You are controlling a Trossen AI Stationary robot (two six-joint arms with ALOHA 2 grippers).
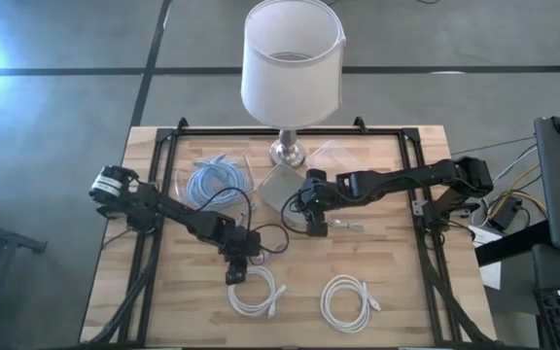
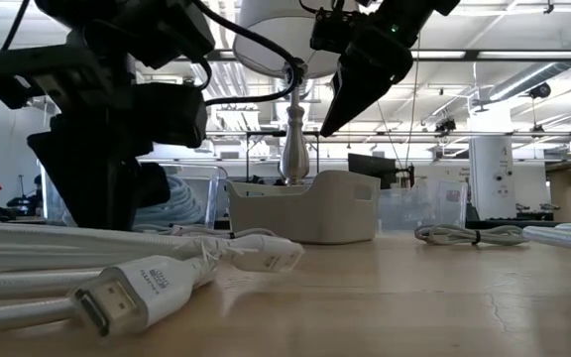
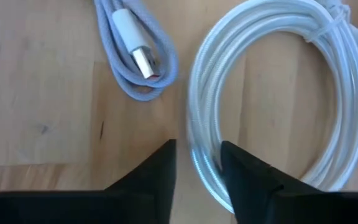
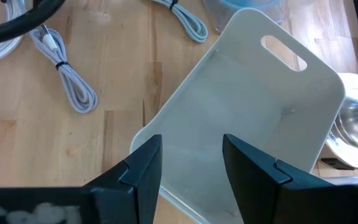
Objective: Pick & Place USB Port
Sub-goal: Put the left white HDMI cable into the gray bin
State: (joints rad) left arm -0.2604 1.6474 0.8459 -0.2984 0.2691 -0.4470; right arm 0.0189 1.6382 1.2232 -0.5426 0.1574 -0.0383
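1. Nearest the front edge of the wooden table [image 1: 387, 262] lie two white coiled cables: one at front left [image 1: 257, 292] and one at front right [image 1: 348, 298]. In the low view the white plug [image 2: 132, 290] of a cable lies closest to the camera.
2. The left gripper [image 1: 236, 272] is down at the far rim of the left coil. In its wrist view the two dark fingers [image 3: 157, 171] straddle the coil's strands [image 3: 199, 158] with a gap on either side — parted, not yet clamped on anything, as far as the view shows.
3. Just beside that coil lies a short lavender-grey USB cable [image 3: 138, 59], folded into a loop, its metal plug end bare on the wood and touched by neither gripper.
4. Further back, near the table's middle, the right gripper [image 1: 314, 216] hangs above the surface. Its fingers [image 4: 143, 168] stand apart with nothing between them, over the near rim of a white bin [image 4: 253, 118] with a slot handle.
5. A small grey bundled cable [image 4: 67, 78] lies on the wood beside the bin; another [image 1: 346, 225] lies just right of the right gripper.
6. Behind the left arm sits a pale blue cable coil [image 1: 217, 180] — apparently in a clear container.
7. At the far edge stands a lamp with a white shade [image 1: 293, 60] on a metal base [image 1: 288, 150].
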